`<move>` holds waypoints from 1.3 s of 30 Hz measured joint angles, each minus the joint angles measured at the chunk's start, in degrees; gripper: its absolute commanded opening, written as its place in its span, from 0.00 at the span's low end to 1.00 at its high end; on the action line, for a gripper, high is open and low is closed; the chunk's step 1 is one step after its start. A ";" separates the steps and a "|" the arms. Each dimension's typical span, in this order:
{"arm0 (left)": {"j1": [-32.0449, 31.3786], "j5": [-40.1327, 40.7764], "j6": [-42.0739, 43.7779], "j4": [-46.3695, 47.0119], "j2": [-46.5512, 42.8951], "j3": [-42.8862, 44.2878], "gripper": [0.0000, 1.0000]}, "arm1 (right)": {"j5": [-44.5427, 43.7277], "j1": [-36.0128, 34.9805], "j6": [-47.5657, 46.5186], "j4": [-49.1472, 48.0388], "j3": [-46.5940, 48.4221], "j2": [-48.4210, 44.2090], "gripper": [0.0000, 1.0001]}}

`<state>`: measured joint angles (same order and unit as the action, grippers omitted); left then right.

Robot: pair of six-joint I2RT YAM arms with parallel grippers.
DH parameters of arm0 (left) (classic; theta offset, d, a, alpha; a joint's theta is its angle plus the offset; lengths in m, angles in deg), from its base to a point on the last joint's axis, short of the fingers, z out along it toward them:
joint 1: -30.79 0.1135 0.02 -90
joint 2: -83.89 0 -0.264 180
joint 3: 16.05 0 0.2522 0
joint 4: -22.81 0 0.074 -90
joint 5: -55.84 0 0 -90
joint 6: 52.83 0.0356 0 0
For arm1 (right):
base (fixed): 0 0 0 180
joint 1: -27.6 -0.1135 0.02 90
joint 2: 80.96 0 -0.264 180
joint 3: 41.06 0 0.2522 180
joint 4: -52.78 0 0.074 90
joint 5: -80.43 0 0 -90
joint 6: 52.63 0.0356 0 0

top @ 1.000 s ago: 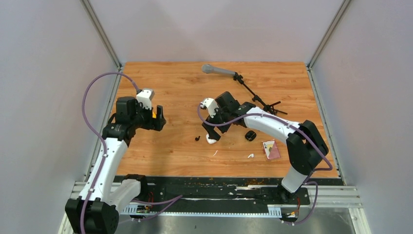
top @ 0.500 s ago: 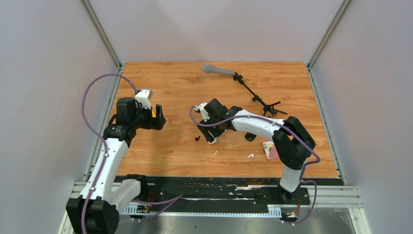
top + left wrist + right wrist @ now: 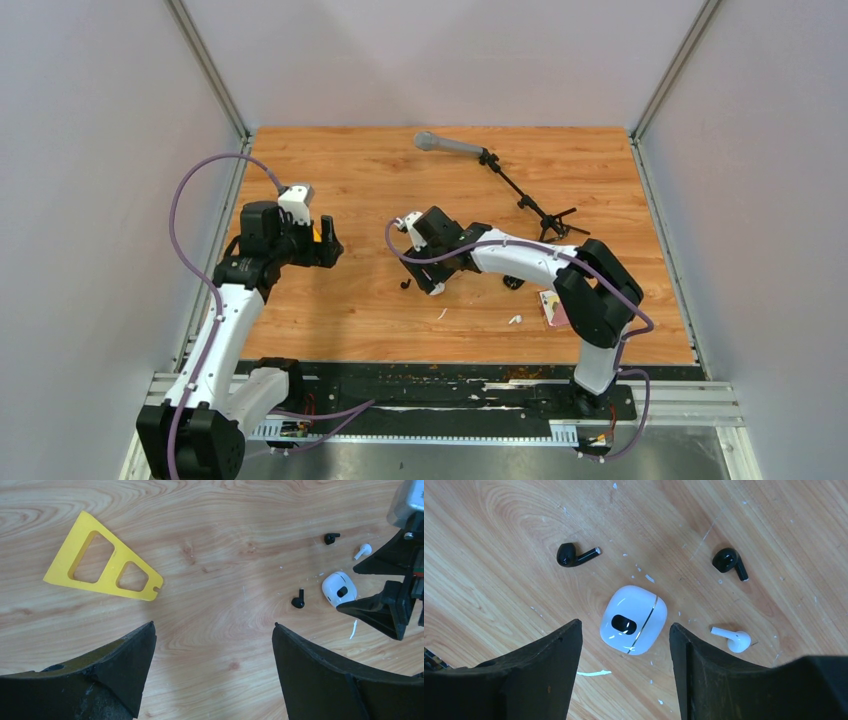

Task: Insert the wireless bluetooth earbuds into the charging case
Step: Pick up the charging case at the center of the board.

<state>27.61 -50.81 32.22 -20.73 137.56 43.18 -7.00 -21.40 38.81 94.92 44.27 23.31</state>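
The white charging case [image 3: 633, 619] lies shut on the wood, a black oval on its lid. My right gripper [image 3: 624, 625] is open, fingertips either side of the case's near end without touching it. Around it lie two black earbuds [image 3: 574, 555] [image 3: 729, 562] and a white earbud [image 3: 734, 639]. From above, the right gripper [image 3: 428, 278] covers the case, with a black earbud [image 3: 405, 285] just left of it and a white earbud [image 3: 515, 320] nearer the front. My left gripper [image 3: 213, 625] hangs open and empty, with the case [image 3: 339, 587] far to its right.
A yellow cut-out triangle [image 3: 100, 562] lies near the left gripper. A thin white sliver [image 3: 442, 314] lies in front of the case. A microphone on a stand [image 3: 450, 145] lies at the back, a pink card [image 3: 555, 305] at the right, and a small black object [image 3: 513, 283] sits just in front of the right arm.
My right gripper has moved left and down over the white case, and its jaws have narrowed. The left arm has not moved.
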 measured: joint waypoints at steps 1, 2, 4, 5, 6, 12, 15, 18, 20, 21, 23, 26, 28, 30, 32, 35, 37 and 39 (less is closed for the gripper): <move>0.00 0.00 -0.09 0.00 0.00 0.00 0.92 | -0.13 -0.09 0.00 -0.31 0.00 0.28 0.64; 0.00 0.00 -0.15 0.00 0.00 -0.02 0.92 | -0.24 -0.17 0.02 -0.63 0.00 0.66 0.64; 0.00 0.00 -0.24 0.02 -0.02 -0.02 0.92 | -0.68 -0.35 0.00 -1.01 0.00 1.51 0.64; 0.00 0.00 -0.33 0.02 -0.02 -0.04 0.92 | -0.85 -0.39 0.00 -1.09 0.00 1.95 0.64; 0.00 0.00 -0.35 0.09 -0.02 -0.09 0.92 | -1.25 -0.44 0.02 -1.20 0.00 2.27 0.64; 0.00 0.00 -0.81 0.44 -0.02 -0.35 0.92 | -4.00 -0.48 -0.04 -1.95 -1.16 2.80 0.66; 0.00 0.00 -1.01 0.63 0.00 -0.46 0.92 | -4.04 -0.48 -1.36 -2.47 -2.23 2.80 0.67; 0.00 -0.07 -1.20 1.16 0.00 -0.76 0.92 | -3.23 -0.46 -3.26 -2.84 -3.17 2.62 0.67; 0.00 -0.24 -1.27 1.33 0.00 -0.87 0.92 | -2.12 -0.31 -4.31 -2.99 -3.52 2.45 0.66; 0.00 -0.31 -1.33 1.33 0.00 -0.87 0.92 | -1.55 -0.24 -4.83 -3.26 -3.69 2.40 0.65; 0.00 -0.48 -1.38 1.44 0.00 -0.90 0.92 | -0.48 -0.04 -6.14 -3.93 -4.15 2.21 0.65; 0.00 -0.83 -1.40 1.55 0.00 -0.90 0.92 | 1.44 0.15 -8.90 -4.09 -4.26 2.12 0.62; 0.00 -0.90 -1.40 1.62 0.00 -0.90 0.92 | 3.02 0.20 -11.15 -4.09 -4.24 2.12 0.62; 0.00 -0.92 -1.40 1.70 0.00 -0.94 0.92 | 3.85 0.20 -12.76 -3.98 -4.24 2.12 0.61; 0.00 -0.94 -1.40 1.70 0.00 -0.96 0.92 | 4.04 0.20 -13.66 -3.85 -4.24 2.12 0.60; 0.00 -1.01 -1.40 1.73 0.00 -0.96 0.92 | 3.96 0.20 -14.21 -3.82 -4.24 2.12 0.55; 0.00 -1.03 -1.42 1.75 0.00 -0.96 0.92 | 3.96 0.20 -14.25 -3.82 -4.24 2.12 0.38; 0.00 -1.07 -1.51 1.79 0.00 -0.98 0.92 | 3.98 0.20 -14.32 -3.80 -4.24 2.12 0.24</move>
<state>27.61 -51.88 30.71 -18.94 137.56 42.20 -3.02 -21.20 24.49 91.12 40.03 25.43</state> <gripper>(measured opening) 0.917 0.455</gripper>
